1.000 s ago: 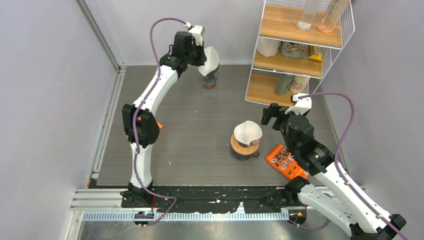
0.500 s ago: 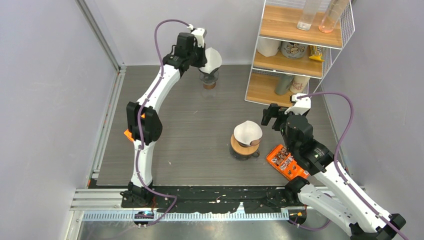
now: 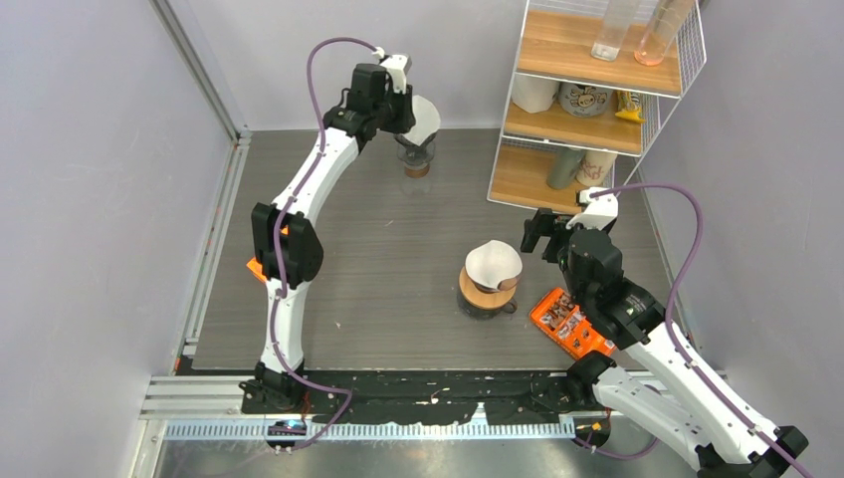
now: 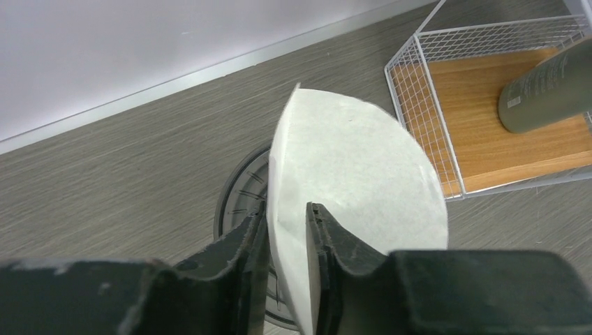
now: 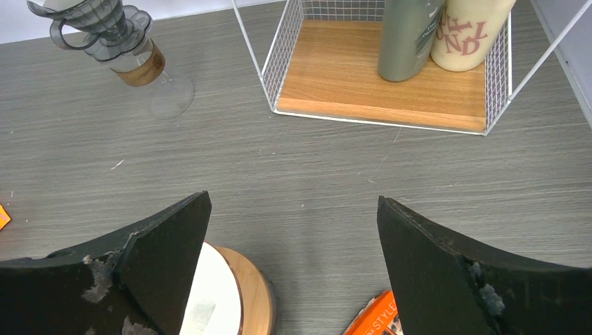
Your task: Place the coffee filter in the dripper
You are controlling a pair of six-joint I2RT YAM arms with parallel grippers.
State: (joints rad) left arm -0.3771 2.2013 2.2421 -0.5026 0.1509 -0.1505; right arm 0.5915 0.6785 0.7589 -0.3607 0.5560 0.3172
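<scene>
The left hand [image 4: 285, 220] had its fingers slightly apart, with the edge of the coffee filter [image 4: 356, 167] between them. The filter stood tilted in the dripper [image 4: 239, 199] on the far tabletop [image 4: 105, 181]. The right hand [image 5: 293, 204] gaped wide, holding nothing.

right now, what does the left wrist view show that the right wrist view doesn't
Only left wrist: the left tool with the coffee filter between its fingers. Only right wrist: the right tool wide open, a white filter on a wooden holder, an orange packet, a cream bottle. Both: the dripper, the wire shelf and its grey-green bottle.
</scene>
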